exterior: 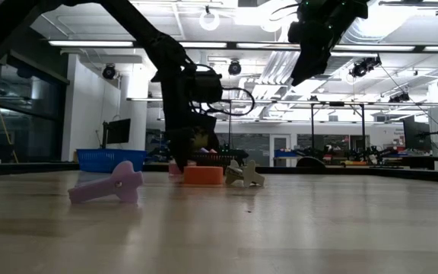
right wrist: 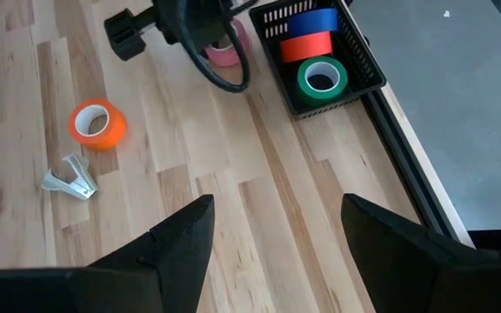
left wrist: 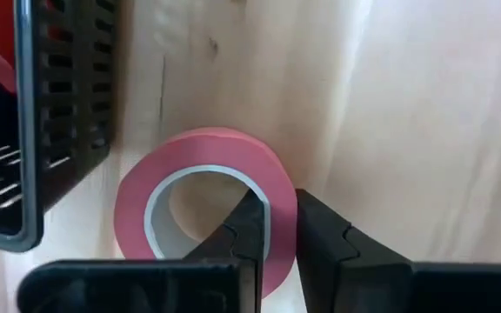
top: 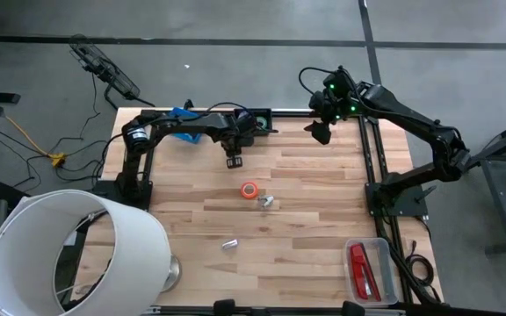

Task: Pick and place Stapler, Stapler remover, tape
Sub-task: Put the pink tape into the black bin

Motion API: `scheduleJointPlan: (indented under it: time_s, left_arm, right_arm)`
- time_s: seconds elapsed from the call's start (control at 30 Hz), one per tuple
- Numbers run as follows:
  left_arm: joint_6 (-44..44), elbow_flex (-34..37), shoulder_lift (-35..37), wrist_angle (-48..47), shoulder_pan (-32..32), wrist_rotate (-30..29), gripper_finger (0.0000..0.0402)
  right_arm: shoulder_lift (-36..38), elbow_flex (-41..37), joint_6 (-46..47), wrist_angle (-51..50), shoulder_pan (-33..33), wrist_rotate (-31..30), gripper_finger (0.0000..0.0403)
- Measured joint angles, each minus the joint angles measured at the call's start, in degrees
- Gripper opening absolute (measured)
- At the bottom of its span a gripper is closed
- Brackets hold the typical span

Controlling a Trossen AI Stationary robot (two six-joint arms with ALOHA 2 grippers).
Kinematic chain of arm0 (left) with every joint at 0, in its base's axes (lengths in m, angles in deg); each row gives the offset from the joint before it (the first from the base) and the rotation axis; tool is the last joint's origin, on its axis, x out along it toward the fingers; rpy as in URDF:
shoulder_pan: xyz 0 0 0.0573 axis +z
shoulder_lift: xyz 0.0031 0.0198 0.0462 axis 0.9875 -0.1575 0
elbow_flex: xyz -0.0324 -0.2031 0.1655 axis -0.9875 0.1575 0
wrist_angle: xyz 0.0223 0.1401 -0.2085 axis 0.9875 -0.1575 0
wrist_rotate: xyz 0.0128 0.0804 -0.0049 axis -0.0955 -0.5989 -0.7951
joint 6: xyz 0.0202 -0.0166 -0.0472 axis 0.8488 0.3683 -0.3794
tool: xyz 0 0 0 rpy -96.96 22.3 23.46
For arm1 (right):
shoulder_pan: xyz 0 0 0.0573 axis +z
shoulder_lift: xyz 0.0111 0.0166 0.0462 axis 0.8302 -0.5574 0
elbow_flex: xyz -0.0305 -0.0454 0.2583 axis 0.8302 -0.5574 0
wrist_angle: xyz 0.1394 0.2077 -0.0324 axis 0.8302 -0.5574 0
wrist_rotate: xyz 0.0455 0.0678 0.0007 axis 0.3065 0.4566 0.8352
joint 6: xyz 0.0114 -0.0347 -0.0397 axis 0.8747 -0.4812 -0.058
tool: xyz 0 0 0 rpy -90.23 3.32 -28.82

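A pink tape roll (left wrist: 198, 143) lies flat on the wood beside a black basket (left wrist: 68, 104). My left gripper (left wrist: 281, 204) is down on it, near the table's far edge (top: 234, 161). The basket (right wrist: 320, 52) holds blue, orange-red and green rolls. An orange tape roll (top: 249, 190) and a silvery staple remover (top: 266, 202) lie mid-table. The red stapler (top: 359, 266) lies in a clear bin at the near right corner. My right gripper (top: 319, 132) hangs open, high above the far right of the table (right wrist: 277, 204), touching nothing. My left gripper holds the pink tape roll by its ring wall (left wrist: 277, 174). One finger (left wrist: 246, 226) is inside the hole and the other finger (left wrist: 320, 226) is outside, the wall pinched between them. The fingers come from above, pointing down. The roll looks flat on the table.
A second silvery piece (top: 228, 245) lies nearer the near edge. A large white cylindrical shade (top: 68, 254) covers the near left corner. The clear bin (top: 385, 254) sits near right. Bare wood shows between the mid-table objects and the bin.
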Motion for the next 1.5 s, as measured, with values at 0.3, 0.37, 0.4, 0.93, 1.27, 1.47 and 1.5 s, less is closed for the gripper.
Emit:
scheduleJointPlan:
  time_s: [0.3,0.37,0.4,0.93,1.27,1.47,1.5]
  left_arm:
    - [0.17,-6.67,1.73,-4.37,-1.25,2.22,0.0034]
    - [0.23,-9.45,1.73,-3.67,-1.27,3.61,0.0034]
    - [0.13,-10.71,1.75,-2.46,-1.28,4.34,0.0034]
    - [-20.88,-14.87,-0.22,15.35,1.38,4.51,0.0033]
    - [-46.51,-14.93,-3.62,22.93,3.74,7.56,0.0033]
    - [-55.22,-14.87,-4.83,23.81,5.65,8.18,0.0033]
    - [-55.24,-14.87,-4.83,24.84,5.85,8.09,0.0033]
  right_arm:
    - [0.00,0.00,-0.02,-0.31,0.01,0.06,0.0243]
    - [0.00,0.00,-0.13,-0.29,0.01,0.07,0.0243]
    - [0.00,0.00,-0.29,-0.29,-0.01,0.07,0.0243]
    - [0.00,0.00,-0.88,2.38,0.01,-0.11,0.0243]
    - [0.00,0.00,0.57,4.31,-0.07,-0.44,0.0243]
    - [0.00,0.00,1.55,5.05,-0.07,-0.81,0.0243]
    - [0.00,0.00,1.55,5.06,-0.07,-0.81,0.0243]
